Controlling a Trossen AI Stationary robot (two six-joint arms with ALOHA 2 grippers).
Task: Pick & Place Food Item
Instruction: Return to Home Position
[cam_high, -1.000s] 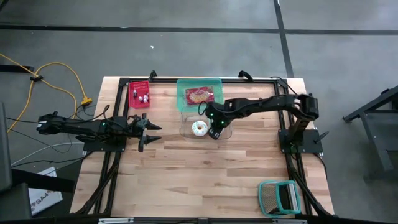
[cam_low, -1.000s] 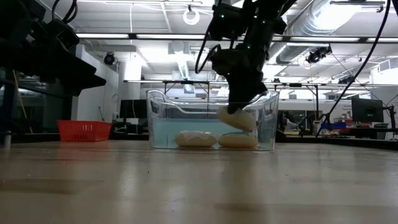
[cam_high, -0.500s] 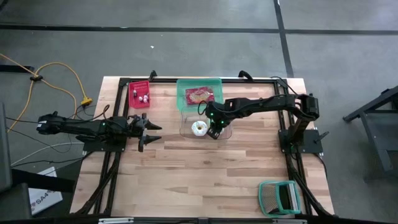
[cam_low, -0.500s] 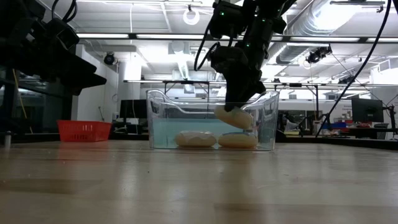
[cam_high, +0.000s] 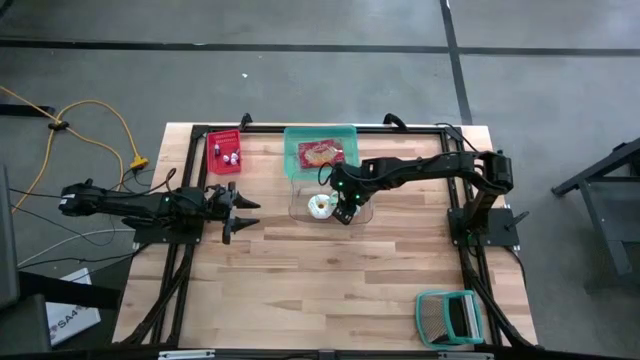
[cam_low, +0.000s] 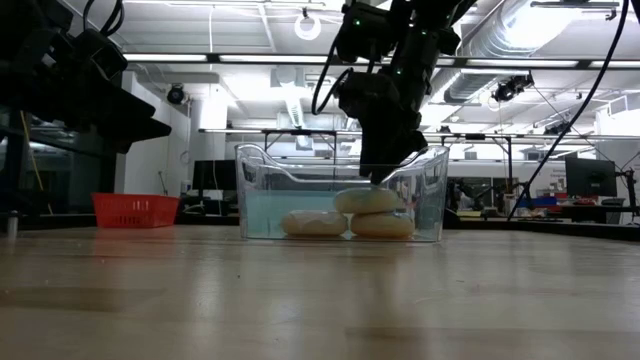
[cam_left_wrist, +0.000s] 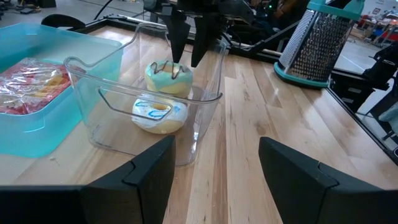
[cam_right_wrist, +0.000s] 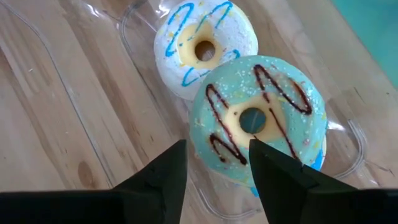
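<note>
Right gripper hangs in the transparent bin, fingers slightly parted, gripping nothing, tips close over the green donut. Donut lies flat, hole up, stacked on a blue donut, beside the white donut. Bin near table's far edge, teal tray just behind it; bare wood toward the near edge. Left gripper spread, at left edge.

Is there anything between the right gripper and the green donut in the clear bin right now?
Nothing visible. The right gripper hangs open straight above the green donut, which lies on another donut in the clear bin, beside the white donut. The left gripper waits at the left.
</note>
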